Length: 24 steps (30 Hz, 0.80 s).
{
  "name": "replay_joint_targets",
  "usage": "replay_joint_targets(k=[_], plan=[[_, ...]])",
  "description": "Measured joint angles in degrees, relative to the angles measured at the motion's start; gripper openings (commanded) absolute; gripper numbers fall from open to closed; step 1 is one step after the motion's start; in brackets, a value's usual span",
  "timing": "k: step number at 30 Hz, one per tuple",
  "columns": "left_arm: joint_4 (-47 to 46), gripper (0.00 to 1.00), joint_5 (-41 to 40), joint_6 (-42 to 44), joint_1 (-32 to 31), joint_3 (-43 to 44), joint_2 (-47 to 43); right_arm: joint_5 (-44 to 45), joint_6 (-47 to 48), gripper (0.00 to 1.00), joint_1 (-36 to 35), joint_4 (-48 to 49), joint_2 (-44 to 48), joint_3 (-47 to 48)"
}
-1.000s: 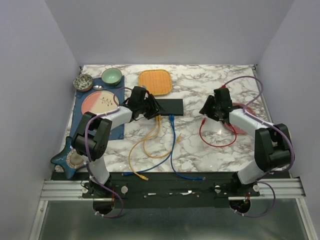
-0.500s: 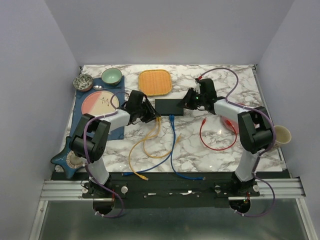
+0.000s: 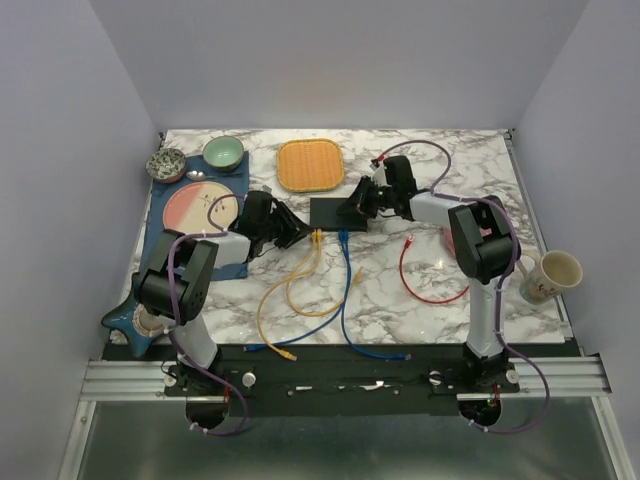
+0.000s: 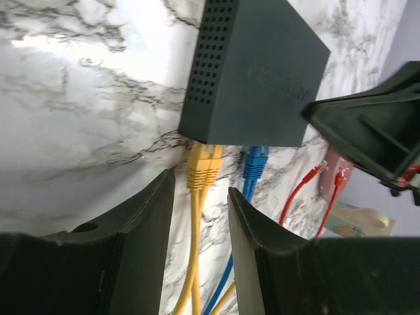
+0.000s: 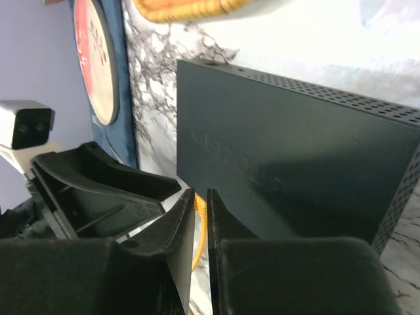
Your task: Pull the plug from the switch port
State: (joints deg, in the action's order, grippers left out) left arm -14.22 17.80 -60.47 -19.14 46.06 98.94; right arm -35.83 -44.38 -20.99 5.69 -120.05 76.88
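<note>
**Switch port, plugs seated.** The switch [image 3: 332, 212] lies mid-table [image 3: 400, 325], with a yellow plug [image 4: 205, 164] and a blue plug [image 4: 256, 161] in its 6 o'clock edge. The left end effector [image 4: 199, 187], at its 8 o'clock, gapes empty, in line with the yellow plug. The right end effector [image 5: 200, 193], nearly closed, sits over its 3 o'clock end.

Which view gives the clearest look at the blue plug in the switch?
Left wrist: the blue plug appears large and sharp, seated in the near edge of the switch. Top external shows it only as a tiny blue spot at that edge. Right wrist shows the switch's top face but no blue plug.
</note>
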Motion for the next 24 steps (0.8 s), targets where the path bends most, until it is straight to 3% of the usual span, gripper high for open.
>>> replay_joint_targets(k=[10,24], plan=[[-10.16,0.42,3.13,-3.96,0.00,-0.22,4.85,-2.27,-1.64,0.20,-1.18,0.70,-3.06,-0.02],[-11.08,0.38,3.30,-5.62,0.00,-0.70,7.48,-2.14,-2.23,0.20,-1.55,0.68,-3.08,-0.02]])
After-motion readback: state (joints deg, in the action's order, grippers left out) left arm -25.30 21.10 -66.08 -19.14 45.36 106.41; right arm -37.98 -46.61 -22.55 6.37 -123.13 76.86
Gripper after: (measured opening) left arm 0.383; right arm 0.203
